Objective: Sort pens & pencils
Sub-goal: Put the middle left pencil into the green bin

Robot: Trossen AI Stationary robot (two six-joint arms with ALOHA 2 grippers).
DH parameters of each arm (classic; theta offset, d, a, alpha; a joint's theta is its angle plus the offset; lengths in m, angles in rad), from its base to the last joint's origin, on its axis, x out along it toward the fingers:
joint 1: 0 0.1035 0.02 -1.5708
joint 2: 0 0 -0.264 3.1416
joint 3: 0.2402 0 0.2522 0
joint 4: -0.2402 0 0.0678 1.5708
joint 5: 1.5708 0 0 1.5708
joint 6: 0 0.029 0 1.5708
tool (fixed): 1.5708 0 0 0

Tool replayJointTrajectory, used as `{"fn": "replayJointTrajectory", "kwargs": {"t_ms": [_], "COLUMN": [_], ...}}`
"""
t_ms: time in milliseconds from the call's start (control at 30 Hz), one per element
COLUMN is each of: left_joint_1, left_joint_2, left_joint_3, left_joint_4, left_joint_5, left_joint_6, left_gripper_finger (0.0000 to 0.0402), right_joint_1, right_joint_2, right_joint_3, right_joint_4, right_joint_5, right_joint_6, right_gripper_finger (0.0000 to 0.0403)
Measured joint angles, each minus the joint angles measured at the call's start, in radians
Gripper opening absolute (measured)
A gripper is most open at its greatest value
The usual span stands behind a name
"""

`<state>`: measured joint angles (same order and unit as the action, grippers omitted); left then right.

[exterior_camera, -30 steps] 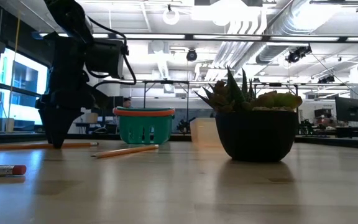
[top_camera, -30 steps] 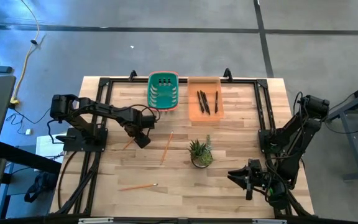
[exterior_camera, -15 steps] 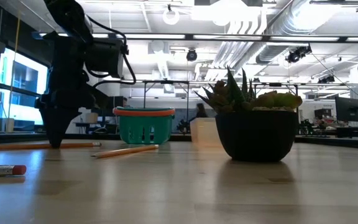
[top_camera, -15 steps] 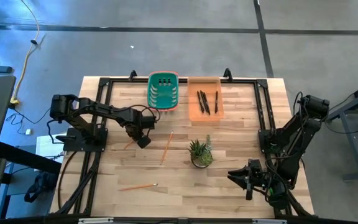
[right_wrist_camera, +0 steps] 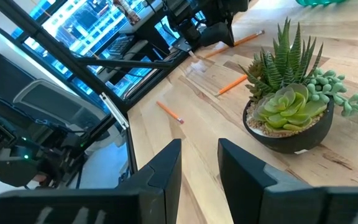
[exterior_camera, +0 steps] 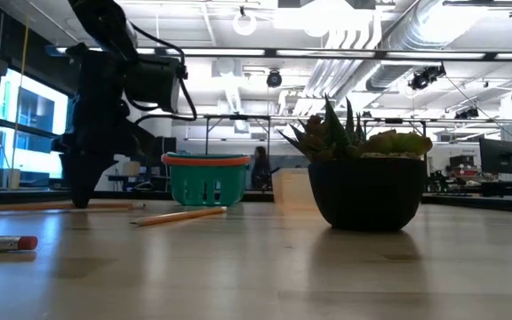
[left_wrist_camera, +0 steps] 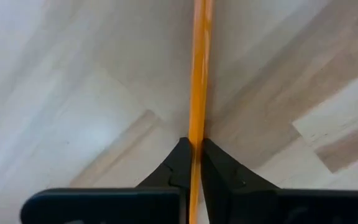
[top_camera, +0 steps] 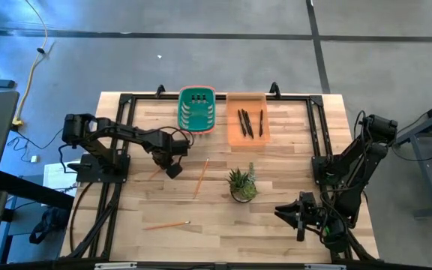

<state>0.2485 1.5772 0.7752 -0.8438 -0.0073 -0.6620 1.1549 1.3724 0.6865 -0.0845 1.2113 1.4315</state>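
Three orange pencils lie flat on the wooden table: one under my left gripper, one at mid-table, one near the front. My left gripper points straight down and is shut on the first pencil. Four black pens lie in the orange tray at the back. My right gripper waits open near the front right, nothing between its fingers. My left gripper pinches the pencil's shaft between its two fingertips, coming from above and pointing down. The fingers lie across the pencil. The pencil lies level on the table, reaching out on both sides of the fingers.
A green basket stands at the back beside the orange tray. A potted succulent sits at mid-table, right of the middle pencil. A black frame runs round the table's edges.
My left gripper has stayed where it is, pointing down, and has shut its fingers on the pencil beneath it. The pencil still lies on the table.
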Motion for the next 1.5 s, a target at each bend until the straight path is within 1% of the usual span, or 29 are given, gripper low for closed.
{"fn": "replayJointTrajectory", "kwargs": {"t_ms": [467, 967, 1500], "left_joint_1": [0.000, 0.000, -0.001], "left_joint_2": [-0.003, -0.005, -0.005], "left_joint_3": [0.119, 0.276, 0.426], "left_joint_4": [-0.081, -0.223, -0.273], "left_joint_5": [-0.007, -0.008, -0.011], "left_joint_6": [0.011, 0.045, 0.073], "left_gripper_finger": [0.0003, 0.0002, 0.0001], "right_joint_1": [0.000, 0.000, 0.000], "right_joint_2": [0.000, 0.000, 0.000], "right_joint_3": [0.000, 0.000, 0.000], "right_joint_4": [0.000, 0.004, 0.005], "right_joint_5": [-0.019, -0.031, -0.030], "right_joint_6": [0.000, 0.004, 0.004], "right_gripper_finger": [0.0096, 0.0096, 0.0096]}}
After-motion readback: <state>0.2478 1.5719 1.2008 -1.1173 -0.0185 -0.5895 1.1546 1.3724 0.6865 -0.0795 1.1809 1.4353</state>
